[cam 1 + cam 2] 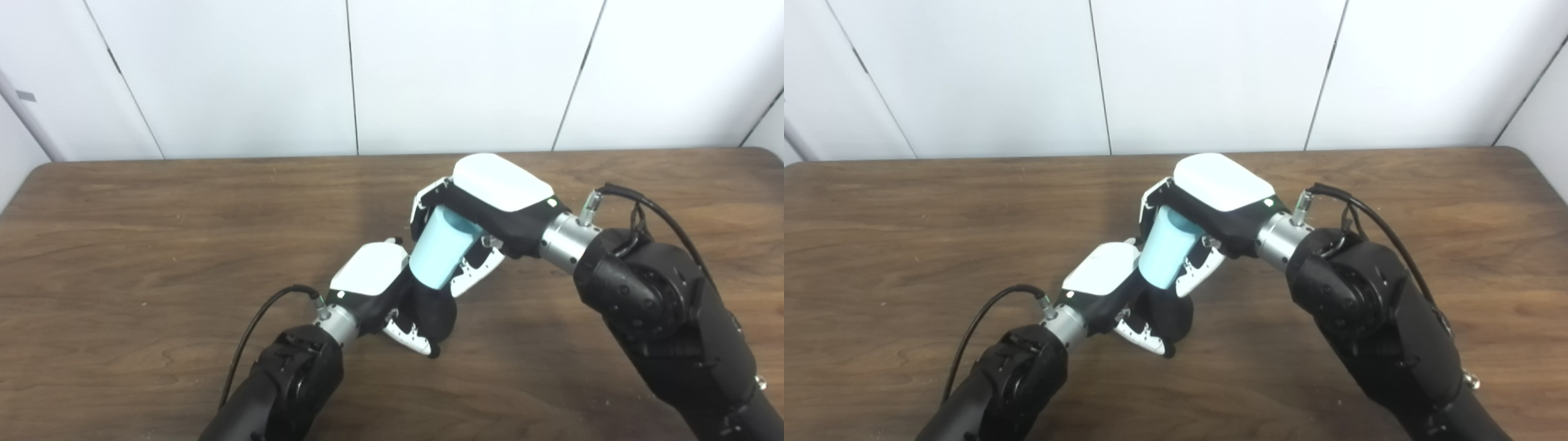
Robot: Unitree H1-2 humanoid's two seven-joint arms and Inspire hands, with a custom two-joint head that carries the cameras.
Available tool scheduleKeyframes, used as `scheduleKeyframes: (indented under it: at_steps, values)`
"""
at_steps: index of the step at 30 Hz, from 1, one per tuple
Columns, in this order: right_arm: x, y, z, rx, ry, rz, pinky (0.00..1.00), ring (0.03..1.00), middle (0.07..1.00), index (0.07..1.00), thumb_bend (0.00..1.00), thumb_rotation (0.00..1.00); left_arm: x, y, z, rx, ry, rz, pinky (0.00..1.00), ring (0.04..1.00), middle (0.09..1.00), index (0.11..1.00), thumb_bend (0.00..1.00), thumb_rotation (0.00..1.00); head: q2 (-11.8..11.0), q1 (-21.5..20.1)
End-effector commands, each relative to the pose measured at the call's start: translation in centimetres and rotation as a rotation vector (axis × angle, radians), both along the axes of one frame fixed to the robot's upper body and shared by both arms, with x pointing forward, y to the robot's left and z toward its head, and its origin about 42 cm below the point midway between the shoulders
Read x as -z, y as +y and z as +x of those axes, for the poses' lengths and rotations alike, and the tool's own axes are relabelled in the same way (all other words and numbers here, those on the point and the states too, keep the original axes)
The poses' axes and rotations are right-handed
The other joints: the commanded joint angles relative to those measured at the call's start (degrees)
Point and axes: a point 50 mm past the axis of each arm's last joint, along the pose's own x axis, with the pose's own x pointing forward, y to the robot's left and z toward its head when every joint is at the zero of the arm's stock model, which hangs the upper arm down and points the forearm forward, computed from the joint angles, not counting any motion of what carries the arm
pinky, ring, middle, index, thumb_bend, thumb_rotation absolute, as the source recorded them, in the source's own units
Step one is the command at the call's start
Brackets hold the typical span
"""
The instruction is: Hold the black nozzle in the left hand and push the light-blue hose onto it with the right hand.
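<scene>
Left eye view: right hand [490,208] grasps the light-blue hose [442,248], long axis slanting down-left onto the black nozzle [432,312] clenched in the left hand [383,294] above the tabletop [153,245]. Right eye view: hose and nozzle meet, roughly coaxial; seating depth unclear.

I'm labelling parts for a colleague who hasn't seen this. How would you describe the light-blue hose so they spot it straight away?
Find the brown table; two hands meet near its middle. The light-blue hose is the short, tapered tube gripped by the right hand, its narrow end meeting the black nozzle in the left hand. It is the only coloured part.
</scene>
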Motion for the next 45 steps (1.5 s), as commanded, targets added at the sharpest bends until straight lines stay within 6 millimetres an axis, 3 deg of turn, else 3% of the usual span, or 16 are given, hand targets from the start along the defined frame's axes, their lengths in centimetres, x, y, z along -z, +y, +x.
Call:
scheduleKeyframes:
  at_steps: [1,8,11,15,24,29,31,34,35,37,40,45]
  values:
    - [0.8,0.7,-0.4,-0.08,0.034,-0.128,0.3,0.418,0.51,0.516,0.5,0.0,4.9,1.3,-1.6,-0.016,0.173,0.176,1.0,0.781,0.558,0.442,0.51,0.0,0.06,0.01]
    - [0.4,1.5,-0.5,-0.132,0.035,-0.312,0.26,0.395,0.501,0.55,0.49,0.0,5.0,1.1,-1.7,-0.013,0.172,0.173,1.0,0.786,0.559,0.442,0.51,0.0,0.13,-0.06]
    - [0.1,1.8,-0.4,-0.137,0.041,-0.354,0.34,0.45,0.482,0.475,0.5,0.0,5.0,1.0,-1.7,-0.013,0.174,0.171,1.0,0.781,0.559,0.442,0.51,0.0,0.17,0.07]
    - [-0.2,1.8,-0.3,-0.141,0.052,-0.336,0.38,0.458,0.482,0.45,0.5,0.0,5.0,1.0,-1.7,-0.014,0.177,0.161,1.0,0.778,0.558,0.443,0.51,0.0,0.28,-0.12]
    - [0.4,1.2,0.0,-0.123,0.061,-0.278,0.31,0.413,0.493,0.522,0.5,0.0,5.1,0.9,-1.9,-0.014,0.177,0.154,1.0,0.769,0.557,0.443,0.51,0.0,0.36,0.19]
    - [0.7,1.0,-0.1,-0.11,0.072,-0.239,0.34,0.441,0.498,0.485,0.5,0.0,5.0,1.1,-1.9,-0.015,0.178,0.148,1.0,0.769,0.557,0.442,0.51,0.0,0.4,0.12]
    - [0.4,1.1,-0.6,-0.119,0.074,-0.223,0.36,0.439,0.508,0.521,0.5,0.0,5.0,1.1,-1.9,-0.016,0.179,0.146,1.0,0.768,0.557,0.442,0.51,0.0,0.44,-0.09]
    - [0.1,1.1,-1.4,-0.146,0.075,-0.201,0.56,0.669,0.74,0.714,0.76,0.02,5.1,1.1,-1.9,-0.016,0.181,0.141,1.0,0.759,0.557,0.442,0.51,0.0,0.42,-0.32]
    - [0.0,1.1,-1.4,-0.153,0.073,-0.2,0.65,0.78,0.831,0.795,0.81,0.07,5.2,1.1,-1.9,-0.017,0.181,0.14,1.0,0.757,0.557,0.442,0.51,0.0,0.37,-0.31]
    - [-0.1,1.1,-1.4,-0.164,0.06,-0.205,0.76,0.88,0.913,0.86,0.87,0.17,5.2,1.0,-2.0,-0.019,0.179,0.141,1.0,0.755,0.557,0.442,0.51,0.0,0.39,-0.18]
    - [-0.4,1.0,-1.5,-0.178,0.026,-0.208,0.86,0.954,0.973,0.91,0.98,0.29,5.3,0.9,-2.0,-0.019,0.177,0.142,1.0,0.765,0.558,0.442,0.51,0.0,0.42,-0.24]
    - [-1.1,0.9,-2.0,-0.205,-0.058,-0.204,0.96,0.999,1.0,0.955,1.0,0.41,5.4,0.9,-2.0,-0.019,0.182,0.136,1.0,0.769,0.557,0.444,0.51,0.0,0.47,-0.21]
